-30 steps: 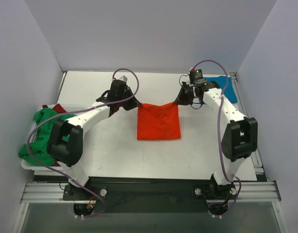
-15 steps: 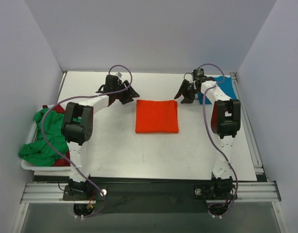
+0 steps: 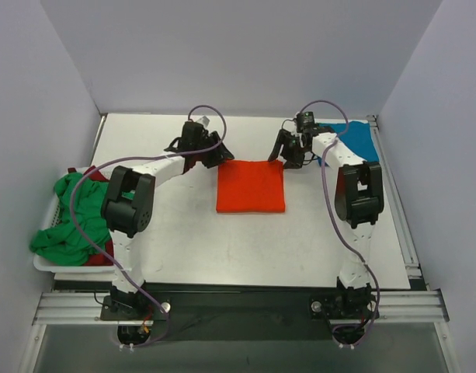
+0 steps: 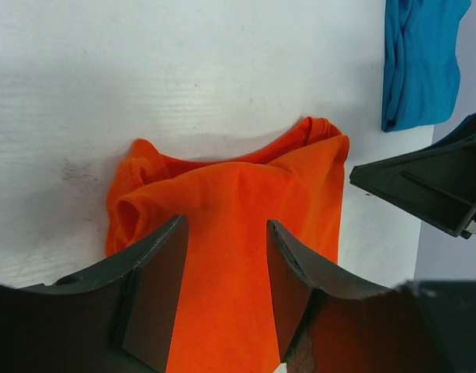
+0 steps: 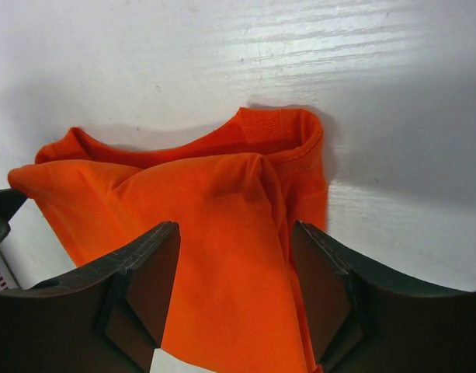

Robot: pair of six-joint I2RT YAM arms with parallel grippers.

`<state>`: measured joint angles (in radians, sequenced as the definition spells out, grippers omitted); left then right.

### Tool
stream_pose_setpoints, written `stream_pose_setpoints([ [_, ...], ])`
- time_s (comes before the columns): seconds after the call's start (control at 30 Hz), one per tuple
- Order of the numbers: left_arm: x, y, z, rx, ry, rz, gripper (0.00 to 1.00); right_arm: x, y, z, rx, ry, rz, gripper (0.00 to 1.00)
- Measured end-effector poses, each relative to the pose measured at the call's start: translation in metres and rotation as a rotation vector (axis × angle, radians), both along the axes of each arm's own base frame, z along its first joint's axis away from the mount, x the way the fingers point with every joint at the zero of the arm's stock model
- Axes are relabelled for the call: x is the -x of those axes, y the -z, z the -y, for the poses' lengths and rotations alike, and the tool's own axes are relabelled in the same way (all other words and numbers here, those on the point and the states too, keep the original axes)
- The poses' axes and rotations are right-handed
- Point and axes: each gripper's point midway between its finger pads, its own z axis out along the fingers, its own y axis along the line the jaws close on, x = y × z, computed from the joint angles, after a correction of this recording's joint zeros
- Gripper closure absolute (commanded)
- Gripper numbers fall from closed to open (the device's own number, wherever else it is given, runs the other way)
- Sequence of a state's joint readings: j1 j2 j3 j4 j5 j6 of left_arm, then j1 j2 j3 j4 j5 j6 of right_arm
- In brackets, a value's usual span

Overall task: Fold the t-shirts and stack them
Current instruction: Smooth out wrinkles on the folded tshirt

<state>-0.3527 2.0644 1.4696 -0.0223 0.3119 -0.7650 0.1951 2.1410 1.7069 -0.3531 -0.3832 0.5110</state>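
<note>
- Left claw (image 3: pixel 210 153) stands wide over the far left corner of the orange shirt (image 3: pixel 251 186), fingers apart and pinching nothing.
- Right claw (image 3: pixel 289 151) mirrors it at the far right corner, also spread and empty; a pairing like this probably suits a two-handed fold.
- Between them the orange shirt lies as a flat folded square mid-table (image 3: pixel 183 249), collar end bunched toward the far edge.
- At the far right corner sits the teal shirt (image 3: pixel 354 140), likely the stack's base.
- Off the left edge, the green shirt (image 3: pixel 67 221) and dark red shirt (image 3: pixel 96 173) wait heaped in the basket (image 3: pixel 42 264).
</note>
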Motion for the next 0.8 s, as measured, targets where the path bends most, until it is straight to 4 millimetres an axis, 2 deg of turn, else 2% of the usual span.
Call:
stream_pose_setpoints([
  [0.13,0.012,0.018,0.02,-0.023,0.031,-0.025,0.46,0.006,0.02,-0.009,0.021,-0.032,-0.027,0.41],
  [0.17,0.015,0.023,0.024,-0.032,0.036,-0.033,0.48,0.01,0.027,-0.011,0.028,-0.039,-0.04,0.43],
  [0.2,0.019,0.028,0.027,-0.041,0.04,-0.041,0.5,0.014,0.032,-0.012,0.034,-0.045,-0.053,0.49],
  [0.27,0.027,0.037,0.031,-0.062,0.043,-0.059,0.55,0.026,0.045,-0.014,0.051,-0.055,-0.084,0.52],
  [0.3,0.03,0.041,0.032,-0.072,0.043,-0.068,0.55,0.028,0.046,-0.016,0.053,-0.059,-0.081,0.56],
  [0.43,0.048,0.06,0.034,-0.115,0.047,-0.099,0.56,0.039,0.048,-0.018,0.056,-0.07,-0.063,0.59],
  [0.5,0.059,0.062,0.033,-0.126,0.045,-0.098,0.56,0.052,0.048,-0.02,0.057,-0.08,-0.061,0.59],
  [0.57,0.074,0.06,0.031,-0.145,0.045,-0.101,0.57,0.068,0.049,-0.023,0.059,-0.098,-0.064,0.6],
  [0.8,0.154,0.056,0.027,-0.199,0.086,-0.111,0.58,0.139,0.05,-0.037,0.075,-0.184,-0.07,0.57],
])
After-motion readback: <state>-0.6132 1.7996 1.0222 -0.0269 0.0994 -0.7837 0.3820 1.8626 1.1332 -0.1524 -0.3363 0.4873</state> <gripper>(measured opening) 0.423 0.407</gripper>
